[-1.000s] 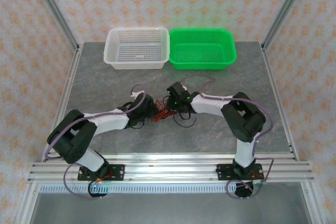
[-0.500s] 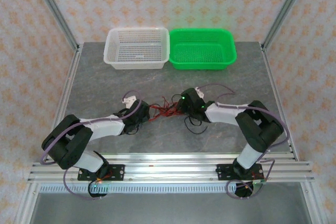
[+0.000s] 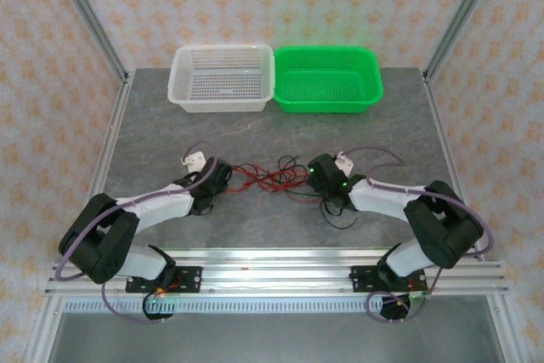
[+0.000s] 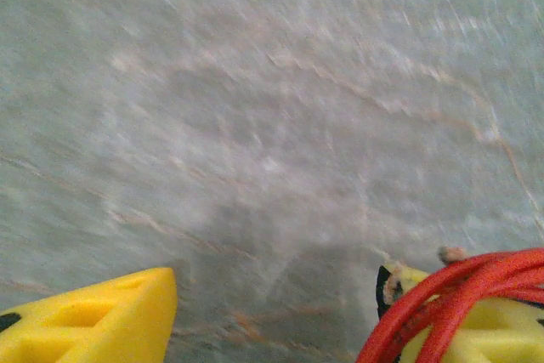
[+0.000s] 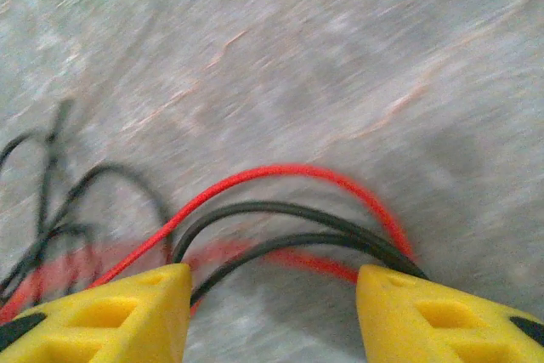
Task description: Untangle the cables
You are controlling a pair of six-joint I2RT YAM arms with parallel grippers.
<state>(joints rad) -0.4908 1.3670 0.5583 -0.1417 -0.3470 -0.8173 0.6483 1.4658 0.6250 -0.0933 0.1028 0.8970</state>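
- Sprawling on the table (image 3: 170, 125) well in front of the green basket (image 3: 330, 80), the cables (image 3: 268, 178) stretch red and black.
- Left gripper (image 4: 276, 295), front-left of the basket: jaws apart, red strands draped across it.
- Right gripper (image 5: 272, 295), directly in front of the basket: jaws apart, strands passing loosely between.

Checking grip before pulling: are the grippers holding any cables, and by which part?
Nothing clamped: both stand open. Red cables drape over one finger of the left gripper; others run loose through the right gripper.
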